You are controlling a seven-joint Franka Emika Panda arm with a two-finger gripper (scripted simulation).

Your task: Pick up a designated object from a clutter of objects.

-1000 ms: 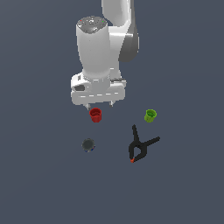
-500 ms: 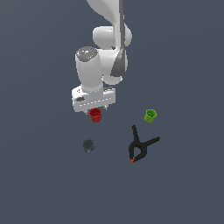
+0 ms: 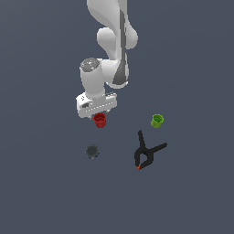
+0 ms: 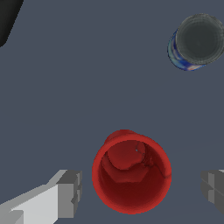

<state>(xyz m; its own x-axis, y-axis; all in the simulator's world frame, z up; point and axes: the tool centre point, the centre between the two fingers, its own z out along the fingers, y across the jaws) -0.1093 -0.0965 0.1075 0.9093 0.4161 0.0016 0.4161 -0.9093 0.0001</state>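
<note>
You have the gripper [image 4: 140,192] spread open, one finger [image 4: 68,192] on each side of the red cup [image 4: 131,173] with clear floor showing between each pad and the cup wall, so nothing is clamped. In the wrist view the cup stands upright with its open rim facing the camera, sitting between the two fingers but closer to one of them than the other. In the exterior view the red cup [image 3: 100,120] sits on the dark grey floor [image 3: 45,192] directly under the white hand, partly tucked beneath it. The green cup [image 3: 156,120] stands well apart on the exterior view's right, about level with the red one. Nearer the camera and on that same side lies the black spring clamp [image 3: 147,152], flat on the floor, its orange tip pointing toward the near edge. The dark grey round can [image 3: 92,151] rests near the red cup, just below it in the exterior view; the wrist view shows the can [image 4: 199,40] with a bluish side wall.
</note>
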